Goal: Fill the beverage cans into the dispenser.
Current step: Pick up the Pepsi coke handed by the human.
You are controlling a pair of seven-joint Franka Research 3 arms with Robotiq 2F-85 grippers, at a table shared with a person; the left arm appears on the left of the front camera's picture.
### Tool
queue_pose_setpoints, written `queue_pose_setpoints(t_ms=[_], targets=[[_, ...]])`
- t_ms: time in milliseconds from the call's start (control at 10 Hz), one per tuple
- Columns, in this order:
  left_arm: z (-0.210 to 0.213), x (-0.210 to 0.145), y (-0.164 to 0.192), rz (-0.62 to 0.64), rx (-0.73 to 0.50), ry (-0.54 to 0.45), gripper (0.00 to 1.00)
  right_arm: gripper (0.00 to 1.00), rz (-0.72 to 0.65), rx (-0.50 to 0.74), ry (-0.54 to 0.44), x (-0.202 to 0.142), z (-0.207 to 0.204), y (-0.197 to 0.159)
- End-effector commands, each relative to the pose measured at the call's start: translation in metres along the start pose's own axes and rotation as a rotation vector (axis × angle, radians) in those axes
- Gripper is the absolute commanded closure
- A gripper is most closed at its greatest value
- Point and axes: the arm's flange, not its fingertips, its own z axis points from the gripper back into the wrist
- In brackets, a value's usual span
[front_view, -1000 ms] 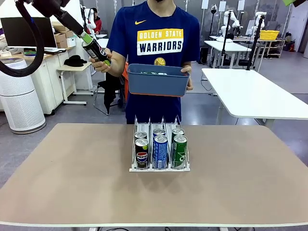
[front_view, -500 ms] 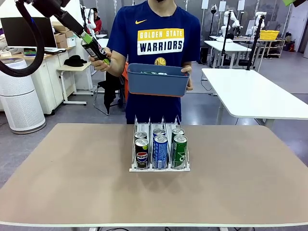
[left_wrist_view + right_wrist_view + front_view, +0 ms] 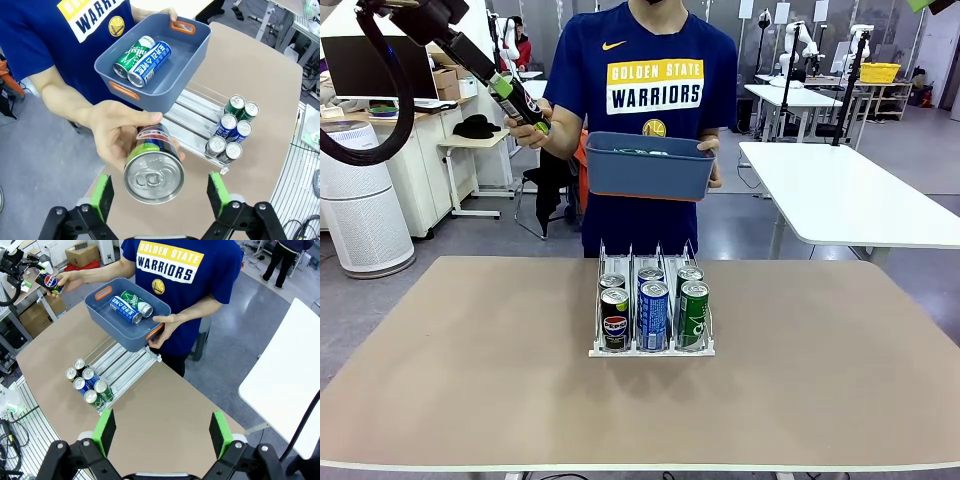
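A person's hand (image 3: pixel 112 132) holds a dark Pepsi can (image 3: pixel 152 170) up between the fingers of my left gripper (image 3: pixel 160 180). The jaws stand open, with a gap between each green pad and the can. From the front, this gripper (image 3: pixel 520 105) is high at the left with the can (image 3: pixel 523 112). The dispenser (image 3: pixel 651 262) sits mid-table with two cans in each of its three lanes: Pepsi (image 3: pixel 615 320), blue (image 3: pixel 652 315) and green (image 3: pixel 693 313) at the front. My right gripper (image 3: pixel 162 415) hangs open, high above the table.
The person's other hand holds a blue bin (image 3: pixel 650 170) above the table's far edge. Inside it lie a green can (image 3: pixel 131 55) and a blue-and-white can (image 3: pixel 149 62). White tables (image 3: pixel 840 190) stand behind at the right.
My left gripper has shifted slightly down around the can. The person's hand still holds the can. The cans in the dispenser have not moved.
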Motion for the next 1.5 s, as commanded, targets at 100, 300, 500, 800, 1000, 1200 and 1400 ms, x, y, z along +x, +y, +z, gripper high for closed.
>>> queue_pose_setpoints(t_ms=[100,300,500,800,1000,1200,1400], targets=[[-0.008,-0.006,0.003,0.015,0.004,-0.030,0.00,0.00,0.002,0.004,-0.001,0.000,0.000,0.002],[-0.012,-0.008,0.005,0.021,0.006,-0.041,0.00,0.00,0.002,0.004,-0.001,0.000,0.000,0.002],[-0.018,-0.009,0.009,0.013,0.017,-0.067,0.00,0.00,0.002,0.004,-0.001,0.000,0.000,0.002],[-0.027,-0.003,0.013,0.009,0.018,-0.076,0.00,0.00,0.002,0.004,-0.001,0.000,0.000,0.002],[-0.030,0.000,0.014,-0.003,0.012,-0.066,0.00,0.00,0.002,0.004,-0.001,0.000,0.000,0.002],[-0.030,0.004,0.013,-0.004,0.003,-0.059,0.00,0.00,0.002,0.004,-0.001,0.000,0.000,0.002],[-0.031,0.005,0.011,0.009,0.010,-0.039,0.00,0.00,0.002,0.004,-0.001,0.000,0.000,0.002]])
